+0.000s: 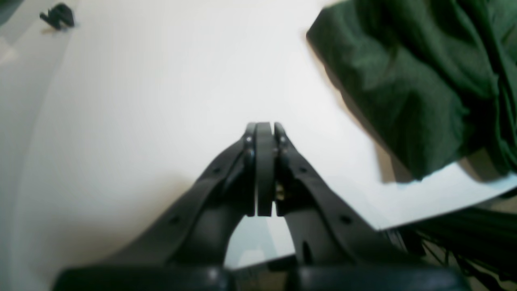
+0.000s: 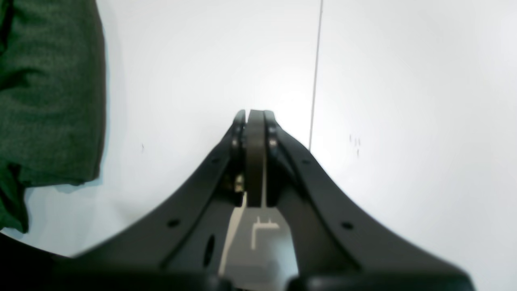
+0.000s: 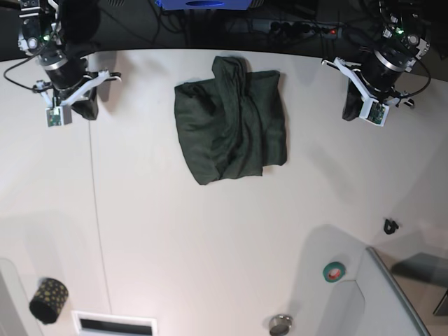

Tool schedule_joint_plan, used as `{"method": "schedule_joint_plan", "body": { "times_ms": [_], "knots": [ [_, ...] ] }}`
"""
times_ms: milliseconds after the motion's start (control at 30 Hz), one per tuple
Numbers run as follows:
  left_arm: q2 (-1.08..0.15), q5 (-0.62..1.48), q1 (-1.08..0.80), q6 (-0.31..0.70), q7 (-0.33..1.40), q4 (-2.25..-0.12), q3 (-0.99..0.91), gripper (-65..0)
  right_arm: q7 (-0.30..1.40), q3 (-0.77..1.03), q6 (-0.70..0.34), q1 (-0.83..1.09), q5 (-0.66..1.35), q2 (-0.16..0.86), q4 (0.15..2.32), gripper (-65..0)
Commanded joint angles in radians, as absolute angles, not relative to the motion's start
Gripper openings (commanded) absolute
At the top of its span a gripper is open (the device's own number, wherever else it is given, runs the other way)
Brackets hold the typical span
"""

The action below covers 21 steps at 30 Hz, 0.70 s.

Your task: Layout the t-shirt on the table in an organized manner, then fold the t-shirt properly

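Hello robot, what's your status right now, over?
Left pincer shut, empty. Right pincer shut, empty. T-shirt bunched up on table, untouched. Nothing in the way.

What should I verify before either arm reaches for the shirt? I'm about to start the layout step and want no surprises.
1. Dark green soft fabric t-shirt fully on the broad white table: ok.
2. T-shirt spread flat: not ok, it lies bunched and creased.
3. Left gripper empty: ok, shut on nothing, clear of the fabric.
4. Right gripper empty: ok, shut on nothing, beside the shirt edge.
5. Jaws ready to grasp: not ok, both must open first.
6. Sleeves and collar located: cannot tell, hidden in folds.
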<state>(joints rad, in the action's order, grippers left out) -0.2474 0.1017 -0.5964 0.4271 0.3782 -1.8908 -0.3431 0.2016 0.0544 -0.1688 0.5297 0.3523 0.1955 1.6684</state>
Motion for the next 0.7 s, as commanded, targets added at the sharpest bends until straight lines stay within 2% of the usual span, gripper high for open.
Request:
{"method": "schedule_joint_plan", "body": {
  "times_ms": [0, 167, 333, 533, 667],
  "knots": [
    [-0.257, 0.107, -0.602, 0.427, 0.358, -1.905, -0.348, -65.0, 0.179, 0.061, -0.173, 0.53, 0.357, 0.202, 1.682, -65.0],
    [-0.259, 0.105, -0.716, 0.427, 0.36, -1.844, -0.331, -65.0, 0.179, 0.064, -0.173, 0.53, 0.357, 0.202, 1.682, -65.0],
    [-0.259, 0.105, -0.794, 0.427, 0.278, -1.566, -0.269, -65.0, 0.179, 0.064, -0.173, 0.53, 0.357, 0.202, 1.681, -65.0],
    [-0.252, 0.105, -0.69, 0.427, 0.097, -1.181, -0.193, -65.0, 0.179, 0.058, -0.173, 0.518, 0.357, 0.202, 1.681, -65.0],
    [-0.251, 0.107, -0.595, 0.427, 0.087, -1.133, -0.134, -65.0, 0.18, 0.054, -0.173, 0.513, 0.357, 0.202, 1.681, -65.0]
  ]
}}
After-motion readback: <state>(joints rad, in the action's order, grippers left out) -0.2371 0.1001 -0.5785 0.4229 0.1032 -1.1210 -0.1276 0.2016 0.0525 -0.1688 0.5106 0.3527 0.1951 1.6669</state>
